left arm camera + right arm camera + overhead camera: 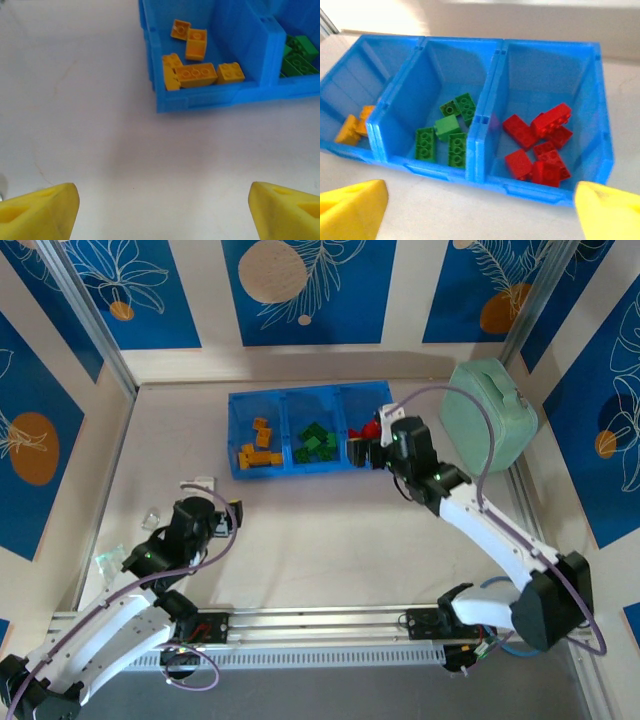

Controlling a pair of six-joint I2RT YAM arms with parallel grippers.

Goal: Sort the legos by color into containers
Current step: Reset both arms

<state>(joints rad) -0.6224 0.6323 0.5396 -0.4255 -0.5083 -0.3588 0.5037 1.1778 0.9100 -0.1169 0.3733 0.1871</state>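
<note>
Nearest, the pale desk (300,560) carries small clear scraps (150,516) at its left edge, too small to make out. The left hand (162,212) hangs released above the desk. The right hand (480,212), also released, hovers before the blue tray (476,145) and half hides it from above. In the tray, orange bricks (258,446) lie left, green bricks (317,443) middle and red bricks (540,145) right. Blue-patterned walls (300,290) stand behind.

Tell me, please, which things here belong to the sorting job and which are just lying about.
Job: red legos, green legos, yellow-orange legos, blue tray.
Lying about: mint-green case, clear scraps.
</note>
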